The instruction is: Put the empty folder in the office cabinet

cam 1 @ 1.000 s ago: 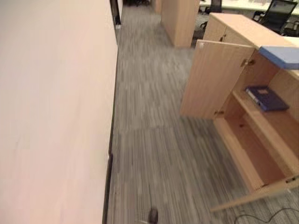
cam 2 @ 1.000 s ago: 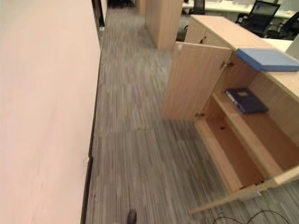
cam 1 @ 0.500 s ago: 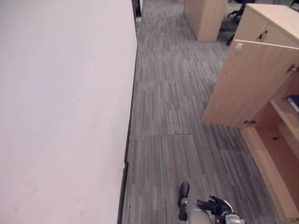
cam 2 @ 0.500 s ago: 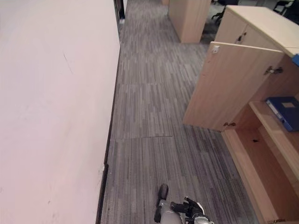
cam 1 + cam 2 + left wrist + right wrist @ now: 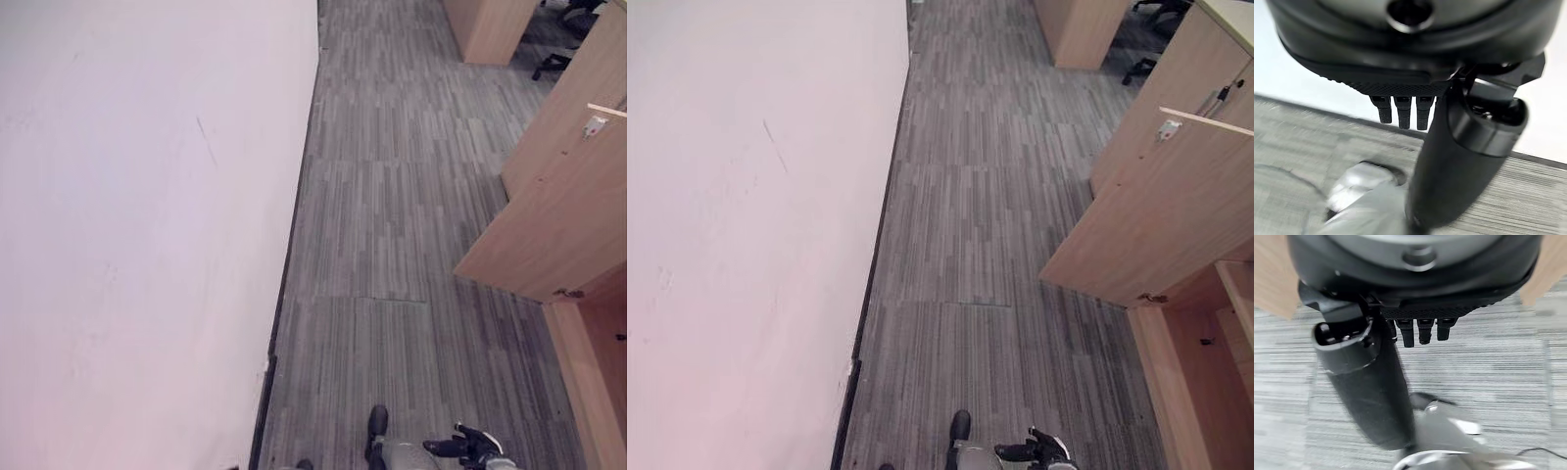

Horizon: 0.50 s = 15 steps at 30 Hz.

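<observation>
Grey striped carpet floor (image 5: 392, 225) runs from 6 o'clock up to 12 o'clock. A plain white wall (image 5: 137, 215) fills the whole 9 o'clock side, with a dark skirting strip (image 5: 284, 294) along its base where it meets the carpet. At 3 o'clock, a light wood cabinet door (image 5: 1161, 211) stands swung open over the carpet. At 1 o'clock, a separate wood unit (image 5: 485, 24), with an office chair base (image 5: 554, 61) just beside it. Lighting even.
</observation>
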Tool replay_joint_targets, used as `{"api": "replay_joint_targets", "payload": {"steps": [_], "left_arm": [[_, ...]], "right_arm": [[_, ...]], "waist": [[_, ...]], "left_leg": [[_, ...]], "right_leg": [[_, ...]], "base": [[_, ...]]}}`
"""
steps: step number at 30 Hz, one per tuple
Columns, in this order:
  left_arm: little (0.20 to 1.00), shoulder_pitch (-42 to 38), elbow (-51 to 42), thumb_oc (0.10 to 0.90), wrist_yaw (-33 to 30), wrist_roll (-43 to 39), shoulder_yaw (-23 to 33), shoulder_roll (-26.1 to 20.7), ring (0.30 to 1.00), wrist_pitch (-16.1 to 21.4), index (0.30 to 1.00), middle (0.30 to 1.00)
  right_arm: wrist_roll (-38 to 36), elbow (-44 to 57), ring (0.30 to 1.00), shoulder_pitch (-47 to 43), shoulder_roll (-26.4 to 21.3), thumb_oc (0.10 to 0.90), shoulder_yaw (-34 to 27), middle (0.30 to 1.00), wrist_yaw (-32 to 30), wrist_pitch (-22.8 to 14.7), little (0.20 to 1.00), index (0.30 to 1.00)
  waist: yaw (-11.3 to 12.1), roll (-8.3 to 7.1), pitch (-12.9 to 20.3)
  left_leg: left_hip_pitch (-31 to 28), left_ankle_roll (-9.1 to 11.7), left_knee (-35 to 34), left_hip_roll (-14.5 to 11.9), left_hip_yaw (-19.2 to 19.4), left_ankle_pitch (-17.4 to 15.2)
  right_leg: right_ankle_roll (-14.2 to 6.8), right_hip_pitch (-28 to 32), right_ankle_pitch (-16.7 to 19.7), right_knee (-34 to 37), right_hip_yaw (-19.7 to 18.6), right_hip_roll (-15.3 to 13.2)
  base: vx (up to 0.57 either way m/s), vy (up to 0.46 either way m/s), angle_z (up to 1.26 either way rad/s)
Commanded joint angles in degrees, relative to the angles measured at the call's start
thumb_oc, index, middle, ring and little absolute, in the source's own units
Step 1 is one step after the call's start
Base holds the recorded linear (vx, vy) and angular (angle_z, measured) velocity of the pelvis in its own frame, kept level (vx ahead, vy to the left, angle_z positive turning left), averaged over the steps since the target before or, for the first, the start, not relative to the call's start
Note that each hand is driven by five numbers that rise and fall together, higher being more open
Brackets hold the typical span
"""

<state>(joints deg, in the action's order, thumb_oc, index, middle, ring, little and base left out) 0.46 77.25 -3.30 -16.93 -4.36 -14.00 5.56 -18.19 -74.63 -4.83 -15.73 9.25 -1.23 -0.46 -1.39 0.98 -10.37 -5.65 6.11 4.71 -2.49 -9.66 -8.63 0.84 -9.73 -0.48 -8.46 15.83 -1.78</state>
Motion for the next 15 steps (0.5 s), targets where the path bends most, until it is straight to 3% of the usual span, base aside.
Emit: {"api": "replay_joint_targets", "payload": {"steps": [1,2,3,4,5,7,8,9,10,11,13,14,15], "left_arm": [[0.9,2.53,1.44,0.8,-1.01,-0.68,0.47,-0.3,0.9,-0.14,0.9,0.9],[0.9,3.01,1.63,0.8,-0.83,-0.65,0.73,-0.54,0.9,-0.52,0.9,0.9],[0.9,3.0,1.63,0.8,-0.83,-0.65,0.73,-0.57,0.9,-0.52,0.9,0.9],[0.9,3.24,1.69,0.8,-0.85,-0.5,0.81,-0.63,0.9,-0.63,0.9,0.9],[0.9,3.38,1.46,0.8,-0.92,-0.86,0.88,-0.67,0.9,-0.72,0.9,0.9],[0.9,3.49,1.21,0.8,-0.86,-1.21,0.82,-0.41,0.9,-0.67,0.9,0.9],[0.9,3.48,1.21,0.8,-0.86,-1.21,0.82,-0.42,0.9,-0.67,0.9,0.9],[0.9,3.16,1.06,0.8,-0.92,-1.11,0.41,-0.42,0.9,-0.59,0.9,0.9],[0.9,3.16,1.06,0.8,-0.92,-1.11,0.41,-0.42,0.9,-0.59,0.9,0.9],[0.9,2.91,0.68,0.8,-1.08,-0.9,-0.29,-0.41,0.9,-0.35,0.9,0.9],[0.9,2.66,0.15,0.8,-1.21,-0.94,-1.1,-0.32,0.9,0.12,0.9,0.9],[0.9,2.68,0.15,0.8,-1.22,-0.95,-1.11,-0.32,0.9,0.13,0.9,0.9],[0.9,2.34,-0.38,0.8,-0.95,-0.88,-1.75,-0.38,0.9,0.17,0.9,0.9]], "right_arm": [[-0.88,-0.94,0.9,1.88,-1.04,0.8,1.45,0.9,-0.52,-0.42,0.9,0.9],[-1.46,-1.47,0.9,2.44,-0.89,0.8,1.25,0.9,-0.64,-0.31,0.9,0.9],[-1.46,-1.47,0.9,2.43,-0.85,0.8,1.25,0.9,-0.65,-0.31,0.9,0.9],[-1.75,-1.62,0.9,2.6,-0.84,0.8,1.16,0.9,-0.74,-0.36,0.9,0.9],[-2.05,-1.88,0.9,2.61,-1.02,0.8,0.89,0.9,-0.93,-0.06,0.9,0.9],[-2.0,-2.09,0.9,2.66,-1.13,0.8,0.9,0.9,-0.95,-0.01,0.9,0.9],[-2.0,-2.09,0.9,2.65,-1.11,0.8,0.9,0.9,-0.95,-0.01,0.9,0.9],[-1.88,-2.28,0.9,2.69,-1.28,0.8,1.0,0.9,-0.89,-0.01,0.9,0.9],[-1.89,-2.28,0.9,2.69,-1.28,0.8,1.0,0.9,-0.89,-0.01,0.9,0.9],[-1.66,-2.19,0.9,3.22,-1.54,0.8,0.94,0.9,-1.09,-0.14,0.9,0.9],[-1.66,-1.94,0.9,3.69,-1.68,0.8,1.08,0.9,-1.26,-0.53,0.9,0.9],[-1.66,-1.92,0.9,3.72,-1.68,0.8,1.09,0.9,-1.26,-0.53,0.9,0.9],[-1.82,-1.31,0.9,3.7,-1.96,0.8,1.09,0.9,-1.47,-0.78,0.9,0.9]], "waist": [[0.77,-0.84,2.02],[1.55,-2.02,1.24],[1.41,-2.2,1.41],[1.79,-2.76,0.92],[2.64,-3.68,-0.58],[3.92,-4.48,-1.72],[3.87,-4.57,-1.62],[4.61,-4.75,-2.12],[4.59,-4.76,-2.1],[5.32,-4.36,-2.46],[5.56,-3.05,-2.15],[5.56,-3.19,-2.32],[5.83,-2.31,-2.22]], "left_leg": [[-3.71,-1.53,8.31,0.82,3.02,5.61],[0.85,-2.2,20.72,1.01,3.7,9.51],[1.1,-2.23,20.65,1.2,3.59,9.71],[3.15,-2.82,26.22,1.7,3.88,11.3],[9.04,-4.63,33.25,1.96,5.72,10.04],[15.14,-6.54,33.49,3.22,6.67,5.95],[15.26,-6.55,33.39,3.32,6.66,6.08],[17.62,-7.11,26.94,5.33,5.88,4.7],[17.63,-7.11,26.92,5.35,5.87,4.72],[20.14,-6.52,16.98,8.46,2.19,6.58],[21.27,-5.39,6.2,10.17,-2.39,12.34],[20.74,-5.39,5.59,10.25,-2.39,12.62],[21.96,-4.77,-1.11,11.24,-5.45,15.8]], "right_leg": [[-3.46,2.06,1.96,6.57,-1.71,1.39],[-2.08,5.7,0.95,8.01,-4.01,2.62],[-2.11,5.48,0.99,8.01,-3.92,2.41],[-1.54,7.06,0.44,8.34,-4.71,2.58],[-0.8,9.38,-0.37,8.35,-6.44,2.22],[-0.49,11.37,-1.14,7.8,-8.49,1.89],[-0.51,11.23,-1.13,7.78,-8.45,1.79],[-0.57,12.41,-1.74,7.07,-10.57,1.96],[-0.57,12.39,-1.74,7.07,-10.56,1.94],[-0.86,14.06,-2.24,7.3,-12.85,3.08],[-0.85,15.27,-2.68,7.72,-14.77,5.27],[-0.85,15.55,-2.74,7.77,-14.77,5.12],[-0.62,16.61,-2.89,7.94,-17.24,6.96]], "base": [[0.19,-0.202,-0.12],[0.12,-0.149,-0.2],[0.19,-0.21,-0.34],[0.13,-0.144,-0.63],[0.18,-0.164,-0.73],[0.13,-0.073,-0.65],[0.16,-0.004,-0.87],[0.1,0.007,-0.81],[0.21,0.038,-0.72],[0.17,0.035,-0.26],[0.19,0.027,-0.17],[0.21,0.011,-0.45],[0.13,0.002,-0.62]]}}
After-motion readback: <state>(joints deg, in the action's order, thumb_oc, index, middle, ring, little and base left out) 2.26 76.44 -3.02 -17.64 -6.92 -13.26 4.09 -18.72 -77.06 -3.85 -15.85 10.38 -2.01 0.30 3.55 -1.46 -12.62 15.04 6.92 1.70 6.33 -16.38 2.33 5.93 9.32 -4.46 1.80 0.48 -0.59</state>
